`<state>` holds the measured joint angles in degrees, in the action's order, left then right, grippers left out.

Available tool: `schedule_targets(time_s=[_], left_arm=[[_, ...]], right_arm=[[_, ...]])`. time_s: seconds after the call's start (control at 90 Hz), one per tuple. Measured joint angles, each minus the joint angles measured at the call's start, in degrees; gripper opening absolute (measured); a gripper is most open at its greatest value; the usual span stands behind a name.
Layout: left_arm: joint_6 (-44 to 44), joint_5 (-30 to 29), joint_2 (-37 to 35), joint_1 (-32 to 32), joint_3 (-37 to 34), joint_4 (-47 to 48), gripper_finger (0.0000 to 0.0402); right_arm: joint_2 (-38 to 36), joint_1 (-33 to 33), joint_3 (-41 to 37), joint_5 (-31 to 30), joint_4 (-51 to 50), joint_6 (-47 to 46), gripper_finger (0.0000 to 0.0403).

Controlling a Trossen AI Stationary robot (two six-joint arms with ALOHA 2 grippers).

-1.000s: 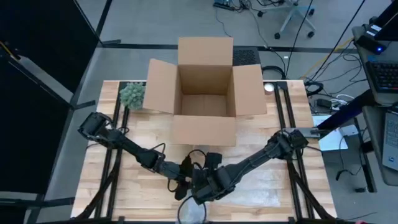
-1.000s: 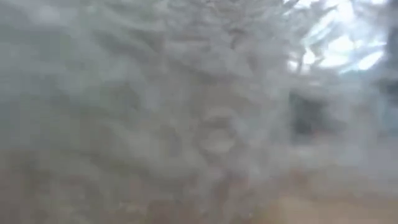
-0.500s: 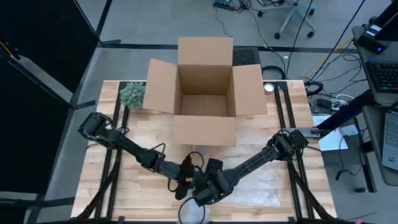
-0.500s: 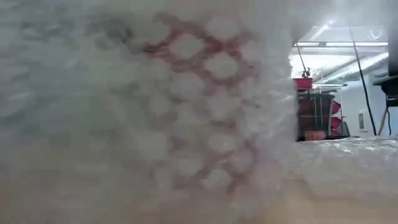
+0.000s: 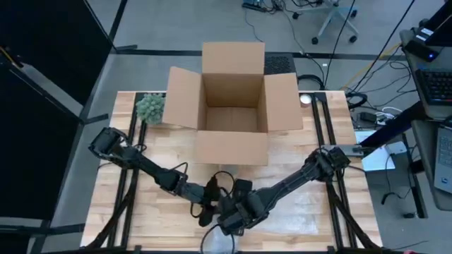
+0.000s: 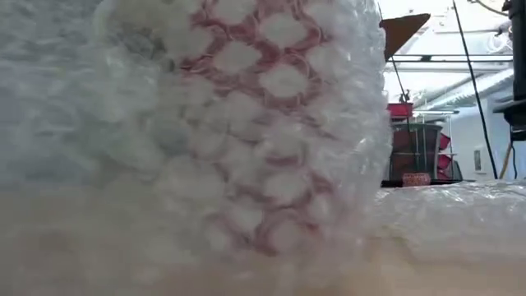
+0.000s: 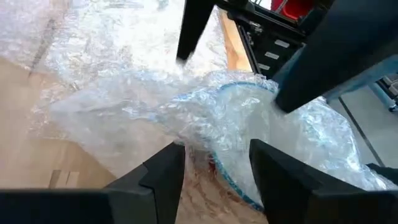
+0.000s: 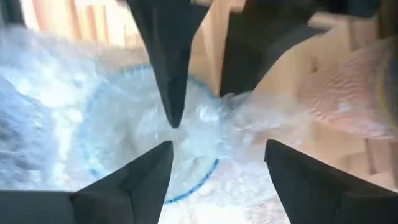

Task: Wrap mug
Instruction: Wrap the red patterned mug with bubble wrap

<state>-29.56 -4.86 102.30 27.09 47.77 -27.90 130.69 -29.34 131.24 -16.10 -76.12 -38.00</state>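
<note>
Bubble wrap (image 6: 246, 140) is covering the mug (image 7: 242, 134) at lower centre of the tabletop (image 5: 162, 152) | left end effector (image 7: 214, 165) spread around the wrap | right end effector (image 8: 214, 165) spread above it

Clear bubble wrap (image 6: 246, 148) shows a honeycomb of round bubbles, red tinting through from the mug (image 7: 233, 130) beneath, whose rim is blue. Both pincers are black. The tabletop (image 5: 162, 152) is pale striped wood, the box (image 5: 233, 99) plain brown cardboard.
</note>
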Motion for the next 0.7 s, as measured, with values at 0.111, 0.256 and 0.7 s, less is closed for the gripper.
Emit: schedule_targets(time_s=[0.111,0.256,0.7], left_arm=[[0.0,0.0,0.0,0.0,0.0,0.0,0.0167],[0.0,0.1,0.0,0.0,0.0,0.0,0.0167],[0.0,-0.1,0.0,0.0,0.1,-0.5,0.0167]], right_arm=[[0.0,0.5,0.6,-1.9,-1.2,0.1,0.0242],[-0.1,1.8,-2.6,-3.1,1.4,-0.1,0.0242],[-0.6,2.0,-21.6,3.9,17.6,-4.2,0.0242]])
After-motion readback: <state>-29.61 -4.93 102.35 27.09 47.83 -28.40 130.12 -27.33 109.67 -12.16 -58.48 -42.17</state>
